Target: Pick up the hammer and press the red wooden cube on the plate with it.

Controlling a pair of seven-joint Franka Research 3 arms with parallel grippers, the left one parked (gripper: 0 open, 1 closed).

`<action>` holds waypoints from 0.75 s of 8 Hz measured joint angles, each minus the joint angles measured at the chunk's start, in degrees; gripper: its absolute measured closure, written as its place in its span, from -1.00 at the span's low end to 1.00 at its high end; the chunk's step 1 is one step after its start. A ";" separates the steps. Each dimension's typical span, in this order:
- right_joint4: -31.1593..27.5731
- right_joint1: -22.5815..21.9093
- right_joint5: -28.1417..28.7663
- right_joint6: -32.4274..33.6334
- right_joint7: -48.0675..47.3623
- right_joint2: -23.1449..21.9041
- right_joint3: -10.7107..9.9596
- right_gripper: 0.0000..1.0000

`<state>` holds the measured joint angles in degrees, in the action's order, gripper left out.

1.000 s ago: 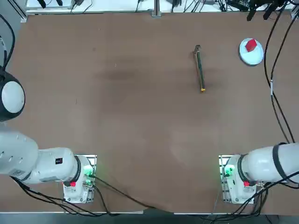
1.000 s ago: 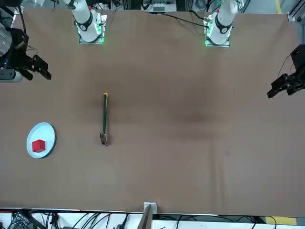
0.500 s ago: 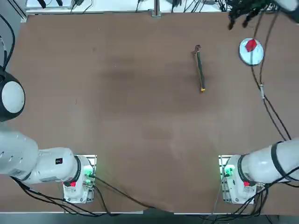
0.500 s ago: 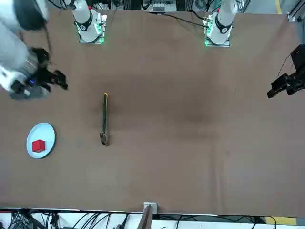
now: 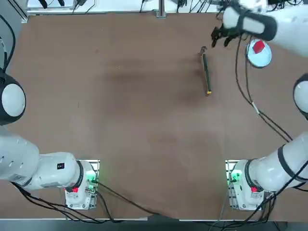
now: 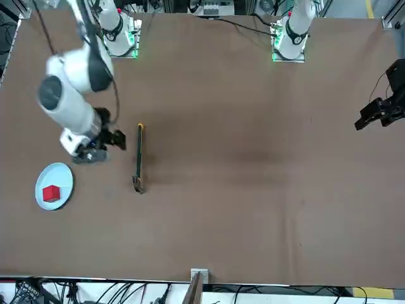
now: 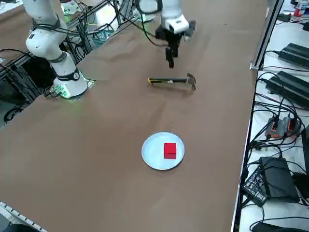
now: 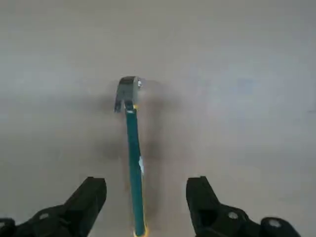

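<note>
- Fingers point(image 8: 91, 195) spread wide apart, with nothing clamped between them
- Right gripper point(image 8: 146, 182) is up off the table point(image 5: 144, 120), close to the hammer point(image 8: 134, 153) but not touching it – in the right wrist view the green handle shows in the gap between the fingers
- Hammer lies flat on the bare tabletop, its dark metal claw head at the end away from the robot's bases, its yellow handle tip at the end nearer them
- Right arm point(image 5: 284, 31) reaches in over the table from the hammer's right, the robot's own right
- Dark cables point(image 5: 269, 122) hang from that arm – from overhead they show to the right of the hammer, trailing back toward the robot's side
- Plate point(image 7: 153, 157) sits to the right of the hammer, well apart from it, small, round and pale blue-white
- Red wooden cube point(image 7: 170, 151) rests on that plate, so it too is right of the hammer
- Right arm's base point(image 5: 238, 185) stands to the right of the hammer and well back from it, at the robot's edge of the table
</note>
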<state>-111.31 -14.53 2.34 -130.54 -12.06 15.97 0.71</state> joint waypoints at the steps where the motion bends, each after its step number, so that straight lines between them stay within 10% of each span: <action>1: -1.16 -1.38 0.00 -5.41 -2.93 2.54 0.01 -1.00; 6: -3.69 -2.72 0.00 -21.85 -7.66 11.43 -0.32 -0.95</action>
<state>-114.99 -17.24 2.35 -152.39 -19.72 27.40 0.39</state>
